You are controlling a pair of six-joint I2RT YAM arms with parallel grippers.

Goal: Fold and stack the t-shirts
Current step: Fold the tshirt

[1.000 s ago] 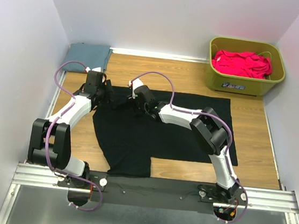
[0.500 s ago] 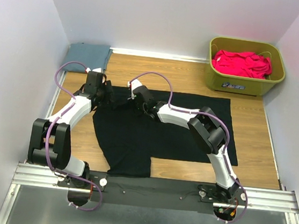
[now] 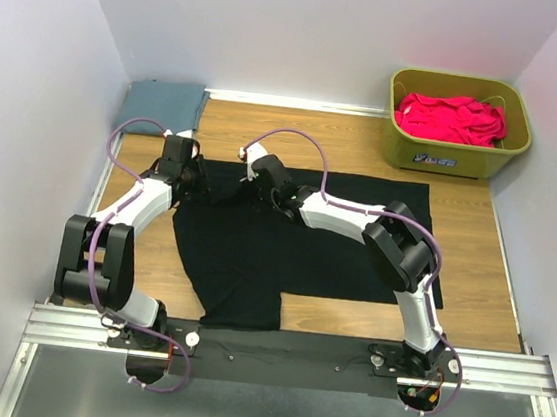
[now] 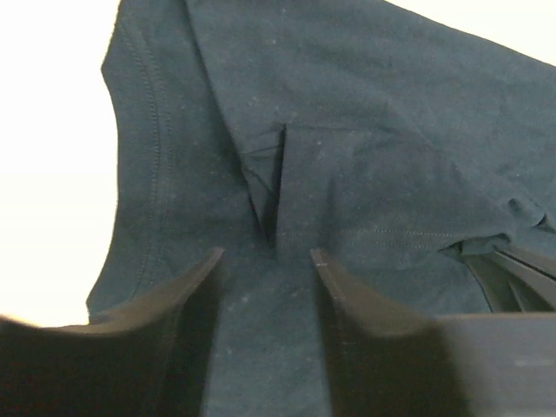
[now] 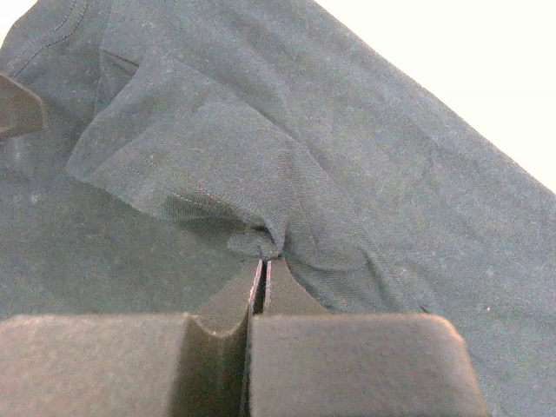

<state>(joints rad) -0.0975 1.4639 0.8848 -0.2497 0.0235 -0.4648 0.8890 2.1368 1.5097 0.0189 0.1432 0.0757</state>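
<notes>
A black t-shirt (image 3: 305, 242) lies spread flat on the wooden table, one sleeve pointing toward the near edge. My left gripper (image 3: 195, 175) sits at the shirt's far left corner. In the left wrist view it (image 4: 267, 254) is open, its fingers standing apart over the dark cloth (image 4: 347, 130) below a small crease. Just to the right, at the shirt's far edge, is my right gripper (image 3: 253, 179). In the right wrist view it (image 5: 263, 259) is shut on a bunched fold of the shirt (image 5: 391, 174).
A folded blue-grey shirt (image 3: 161, 107) lies in the back left corner. At the back right stands a green bin (image 3: 445, 159) holding pink shirts (image 3: 450, 117). Walls close in the table on three sides, and a metal rail runs along the near edge.
My right gripper has shut on a fold of the black shirt and shifted slightly toward the far edge. The left gripper's jaws have narrowed over the cloth.
</notes>
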